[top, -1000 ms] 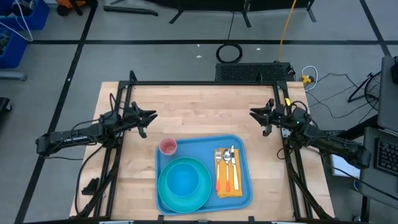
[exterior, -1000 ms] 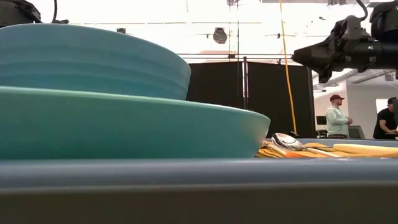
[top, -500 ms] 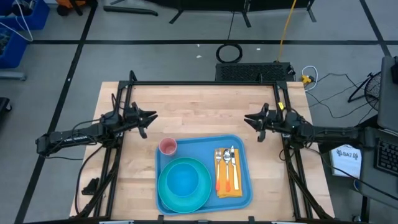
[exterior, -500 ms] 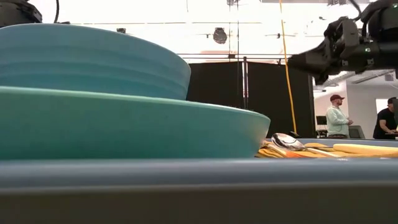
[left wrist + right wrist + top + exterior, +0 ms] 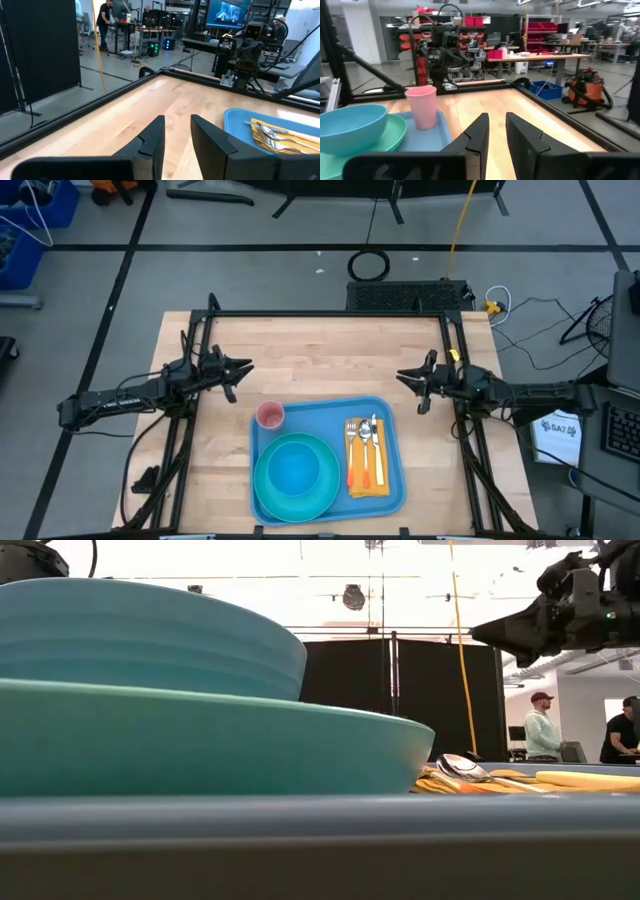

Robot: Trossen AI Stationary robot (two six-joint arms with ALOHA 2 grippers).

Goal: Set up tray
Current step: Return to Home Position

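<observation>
The light-blue tray [image 5: 322, 418] lies at the table's near middle, and its rim [image 5: 300, 830] fills the low view. On it sits a teal plate [image 5: 320, 492] carrying a blue bowl [image 5: 294, 470]. A pink cup [image 5: 269, 416] stands upright at its far-left corner. A yellow-orange napkin [image 5: 366, 484] on its right side bears a fork, a spoon [image 5: 460, 767] and a pale-handled knife. My left gripper [image 5: 245, 368] hovers open left of and beyond the tray. My right gripper [image 5: 402, 377] hovers open beyond its right corner. Each shows a narrow gap [image 5: 177, 120] [image 5: 496, 117].
Bare wooden tabletop [image 5: 320, 350] lies between the two grippers and beyond the tray. A dark metal frame [image 5: 330, 314] runs round the table's edges. People [image 5: 543, 728] stand in the room behind, far from the table.
My right gripper has shifted a little toward the table's near edge while its arm straightened out toward the right. The left arm and the things on the tray have kept still.
</observation>
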